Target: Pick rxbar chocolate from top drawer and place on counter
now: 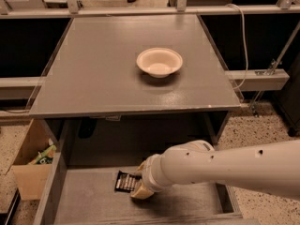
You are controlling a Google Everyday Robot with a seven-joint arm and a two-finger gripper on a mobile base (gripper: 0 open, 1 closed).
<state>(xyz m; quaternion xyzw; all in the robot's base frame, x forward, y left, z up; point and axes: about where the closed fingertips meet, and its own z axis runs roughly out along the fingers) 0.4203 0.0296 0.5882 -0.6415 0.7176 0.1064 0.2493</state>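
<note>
The rxbar chocolate [124,182], a dark wrapper with white lettering, lies flat on the bottom of the open top drawer [89,198], near its middle. My gripper [140,187] is down inside the drawer at the bar's right end, and its tan tip touches or overlaps that end. The white arm reaches in from the right and hides the drawer bottom behind it. The grey counter [93,69] lies above the drawer.
A white bowl [159,62] stands on the counter right of centre. A cardboard box [28,165] with green packets sits on the floor left of the drawer. A white cable and metal rails run along the right side and the back.
</note>
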